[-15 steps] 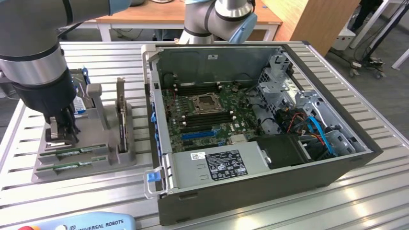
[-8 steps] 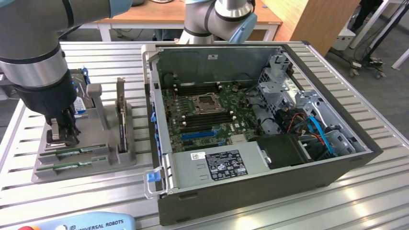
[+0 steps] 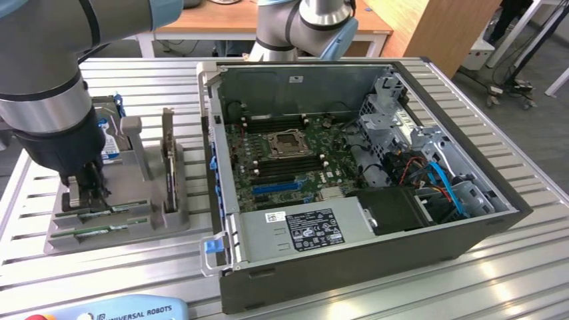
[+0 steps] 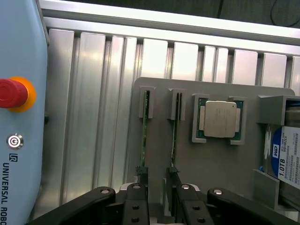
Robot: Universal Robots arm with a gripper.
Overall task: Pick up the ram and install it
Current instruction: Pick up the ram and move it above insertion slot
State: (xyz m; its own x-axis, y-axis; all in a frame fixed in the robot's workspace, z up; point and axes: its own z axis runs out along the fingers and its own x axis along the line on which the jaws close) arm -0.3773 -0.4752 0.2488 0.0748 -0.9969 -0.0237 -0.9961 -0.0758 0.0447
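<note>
On the exterior view's left, you see the gripper (image 3: 87, 193) low over the gray holder (image 3: 173, 220), beside the open computer case (image 3: 356, 267). Its fingers (image 4: 142, 174) are spread apart and grip nothing. One ram (image 4: 144, 126) and a second ram (image 4: 174, 126) stand on edge in the holder's slots, with their near ends at the fingertips.

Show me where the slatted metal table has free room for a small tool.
Bare slats of the table lie between the grey holder block and the light-blue teach pendant, and to the exterior view's right of the open dark computer case. Crowded: the holder, with the gripper at the green ram sticks.
</note>
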